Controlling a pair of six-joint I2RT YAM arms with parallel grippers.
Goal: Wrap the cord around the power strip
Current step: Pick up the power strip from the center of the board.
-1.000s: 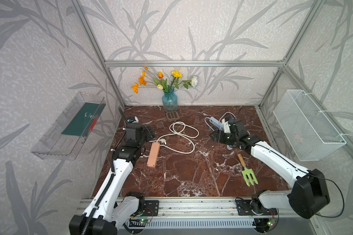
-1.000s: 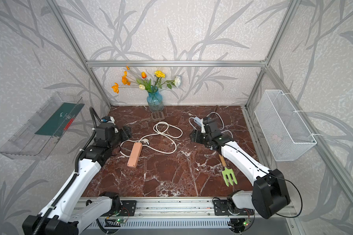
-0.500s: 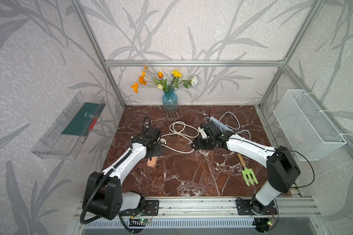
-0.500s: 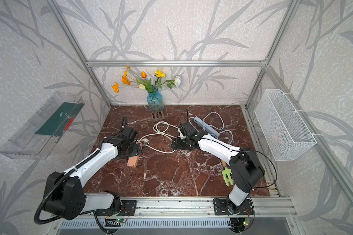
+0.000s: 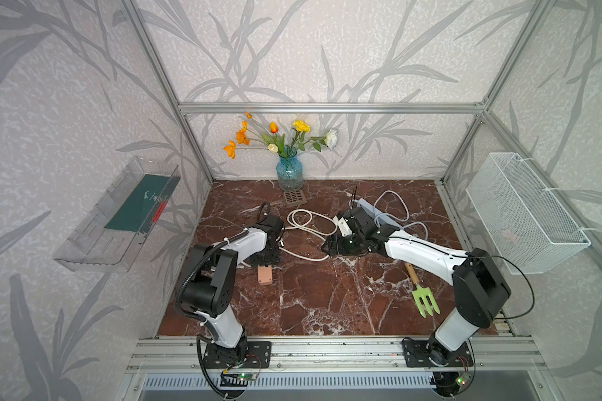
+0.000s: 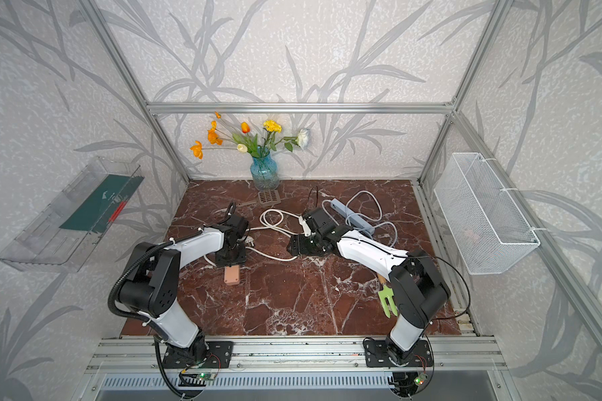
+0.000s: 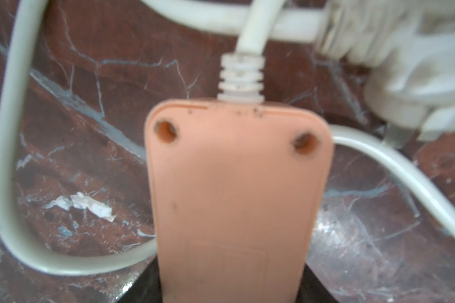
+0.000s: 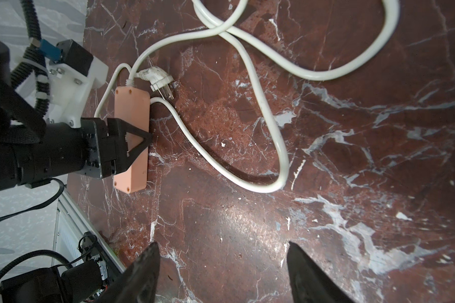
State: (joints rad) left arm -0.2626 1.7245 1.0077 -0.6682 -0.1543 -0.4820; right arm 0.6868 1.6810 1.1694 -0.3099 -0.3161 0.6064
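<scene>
Jaws of the left gripper (image 8: 130, 141) are closing across the power strip (image 8: 132, 105) near the left edge of the table (image 8: 352, 210). Those of the right gripper (image 8: 222, 246) are held wide and empty. No turn is wound yet: the cord (image 8: 260, 105) lies loose in loops.

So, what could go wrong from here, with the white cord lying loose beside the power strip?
1. The cord lies in crossing loops, so pulling it may tighten a knot.
2. The plug rests right by the power strip, where the left gripper stands astride; a turn could snag it.
3. The open right gripper reaches past a grey power strip, whose own cord the arm might drag.
</scene>
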